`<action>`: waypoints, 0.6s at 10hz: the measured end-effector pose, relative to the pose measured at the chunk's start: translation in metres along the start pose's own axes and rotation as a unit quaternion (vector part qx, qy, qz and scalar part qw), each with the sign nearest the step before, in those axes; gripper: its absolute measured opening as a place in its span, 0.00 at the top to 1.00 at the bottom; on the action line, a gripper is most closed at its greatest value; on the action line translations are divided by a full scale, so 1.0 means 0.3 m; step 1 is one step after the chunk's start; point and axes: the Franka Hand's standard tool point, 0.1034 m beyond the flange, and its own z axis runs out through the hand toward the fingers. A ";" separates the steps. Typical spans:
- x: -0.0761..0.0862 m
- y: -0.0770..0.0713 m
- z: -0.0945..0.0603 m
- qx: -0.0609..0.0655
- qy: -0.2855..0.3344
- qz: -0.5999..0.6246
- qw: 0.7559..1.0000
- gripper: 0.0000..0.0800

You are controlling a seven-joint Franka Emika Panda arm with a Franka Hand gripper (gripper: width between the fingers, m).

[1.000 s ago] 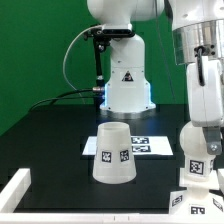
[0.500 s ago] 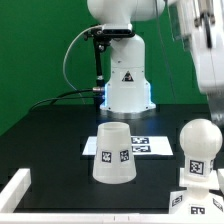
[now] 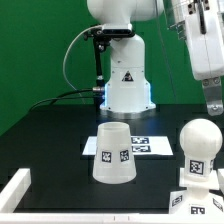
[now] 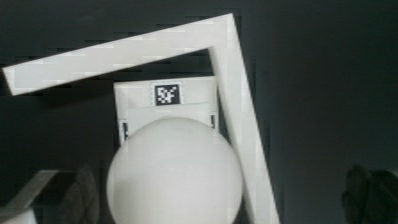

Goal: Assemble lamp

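Two parts joined — matte white round-headed bulb (image 3: 198, 143) seated upright in small square-footed base (image 3: 186, 194) | large truncated-cone shade (image 3: 113, 153) standing apart, near marker board (image 3: 152, 145) | gripper (image 3: 212, 104) above bulb, open and empty | next — probably fetching shade, capping bulb

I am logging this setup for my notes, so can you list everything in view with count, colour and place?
shade: one, matte white with tags, wide end down on the black table, in front of the marker board.
bulb: one, white, round head with a tag, upright on the base at the exterior view's right.
base: one, white, tagged, under the bulb.
marker board: one, flat white with tags, behind the shade.
white rail: one, white, along the table's near edge at the exterior view's left.
table: one, black, under everything.
backdrop: one, green, behind.
robot arm: one, glossy white, at the back.
gripper: one, above the bulb, clear of it; jaws open.
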 end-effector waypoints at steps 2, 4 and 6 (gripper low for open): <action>0.059 0.043 -0.023 -0.007 -0.011 -0.086 0.996 0.13; 0.144 0.127 -0.084 -0.038 -0.040 -0.188 0.981 0.13; 0.170 0.114 -0.096 -0.024 -0.035 -0.206 0.978 0.13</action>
